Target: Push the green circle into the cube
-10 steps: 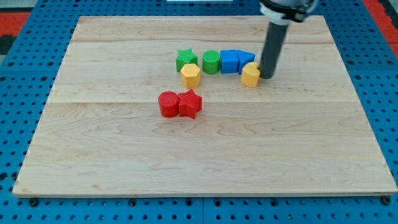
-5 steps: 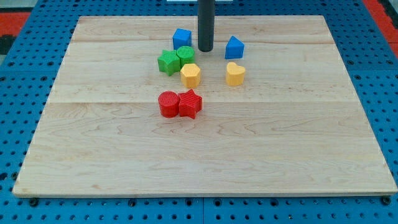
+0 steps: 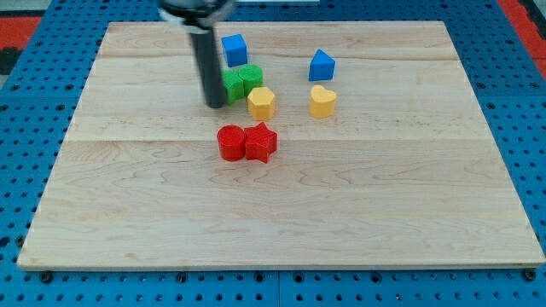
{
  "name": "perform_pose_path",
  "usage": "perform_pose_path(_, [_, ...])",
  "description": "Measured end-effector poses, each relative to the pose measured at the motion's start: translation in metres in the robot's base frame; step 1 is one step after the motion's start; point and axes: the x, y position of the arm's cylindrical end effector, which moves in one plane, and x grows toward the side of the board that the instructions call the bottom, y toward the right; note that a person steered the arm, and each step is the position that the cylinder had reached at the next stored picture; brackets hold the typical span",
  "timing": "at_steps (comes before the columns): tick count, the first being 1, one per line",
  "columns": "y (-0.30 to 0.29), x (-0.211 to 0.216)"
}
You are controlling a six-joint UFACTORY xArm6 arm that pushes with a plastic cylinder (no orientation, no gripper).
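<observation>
The green circle [image 3: 251, 78] sits near the board's top middle, touching a green star [image 3: 232, 84] on its left. The blue cube [image 3: 234, 49] stands apart, a little above and left of the circle. My tip [image 3: 216, 104] rests on the board just left of the green star, partly hiding it. The rod rises up to the view's top.
A yellow hexagon [image 3: 261, 102] lies just below the green circle. A yellow heart [image 3: 322, 101] and a blue wedge-like block [image 3: 322, 66] lie to the right. A red circle [image 3: 230, 142] and red star [image 3: 261, 141] touch, near the wooden board's [image 3: 128, 213] middle.
My tip has moved from the right of the green circle to the left of the green star. The blue cube has shifted up and left, away from the green blocks.
</observation>
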Motion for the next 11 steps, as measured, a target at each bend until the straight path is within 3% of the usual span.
perform_pose_path(3, [0.005,0.033])
perform_pose_path(4, [0.054,0.035])
perform_pose_path(5, [0.068,0.011])
perform_pose_path(8, [0.037,-0.078])
perform_pose_path(11, [-0.003,-0.101])
